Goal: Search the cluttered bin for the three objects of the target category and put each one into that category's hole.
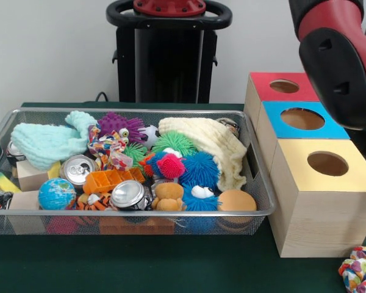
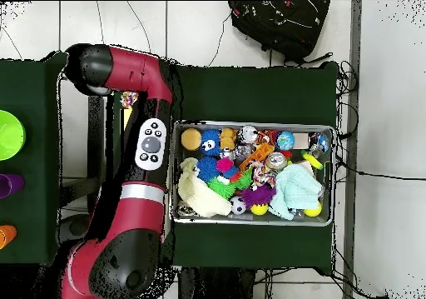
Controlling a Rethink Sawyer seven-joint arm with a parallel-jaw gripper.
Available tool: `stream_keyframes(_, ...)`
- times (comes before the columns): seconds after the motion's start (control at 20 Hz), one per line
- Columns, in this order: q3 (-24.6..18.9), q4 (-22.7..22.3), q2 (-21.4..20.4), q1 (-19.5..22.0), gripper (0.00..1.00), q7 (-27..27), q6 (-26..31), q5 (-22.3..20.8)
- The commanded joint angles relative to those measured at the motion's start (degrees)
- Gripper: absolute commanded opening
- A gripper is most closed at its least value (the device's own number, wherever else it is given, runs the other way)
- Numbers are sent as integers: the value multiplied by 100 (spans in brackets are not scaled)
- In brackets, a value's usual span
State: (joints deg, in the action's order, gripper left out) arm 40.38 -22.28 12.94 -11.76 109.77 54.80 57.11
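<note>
Arm [image 1: 338, 67]: its thick red and black link hangs over the blue box [image 1: 274, 129]. The tool is not visible in either view, so I cannot tell if it is wide, narrow or holding anything.

Desk [image 1: 171, 268]: green top. The wire bin [image 1: 140, 213] sits mid-desk, and three boxes stand in a row just beside one short end of it.

Target category: not identifiable from these views. Candidates are nearly all in the bin, piled touching one another.

Risks, judged from the layout:
- Arm vs. boxes. The link is close above the row, so a low swing toward the bin could clip the blue box or the red box [image 1: 262, 85] and shift the holes.
- Yellow box [image 1: 320, 207]. It nearly touches the bin rim, so a push on the bin would likely move it too.
- Cream cloth [image 1: 216, 143] and mint cloth [image 1: 46, 143]. Both drape over other items and may hide a target. Either could snag and lift along with a pick.
- Spiky balls, e.g. the blue ball [image 1: 198, 168]. They are soft and packed tight, so a grasp may catch two or slip off.
- Cans [image 1: 78, 168] [image 1: 128, 194]. They are smooth and lie tilted, so they are likely to roll aside under contact.
- Knotted rag toy [image 1: 358, 270]. It lies on the desk at the corner by the yellow box, outside the bin. A search limited to the bin would miss it if it counts as a target.
</note>
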Motion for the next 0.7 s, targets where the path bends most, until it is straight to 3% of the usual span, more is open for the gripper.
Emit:
stream_keyframes(0.05, -365, -162, 188, 103, 100, 1578, 152, -69)
stream_keyframes(0.25, -121, 180, 312, 219, 100, 1640, 384, 0)
stream_keyframes(0.7, 24, 565, 750, 360, 100, 1656, 106, 118)
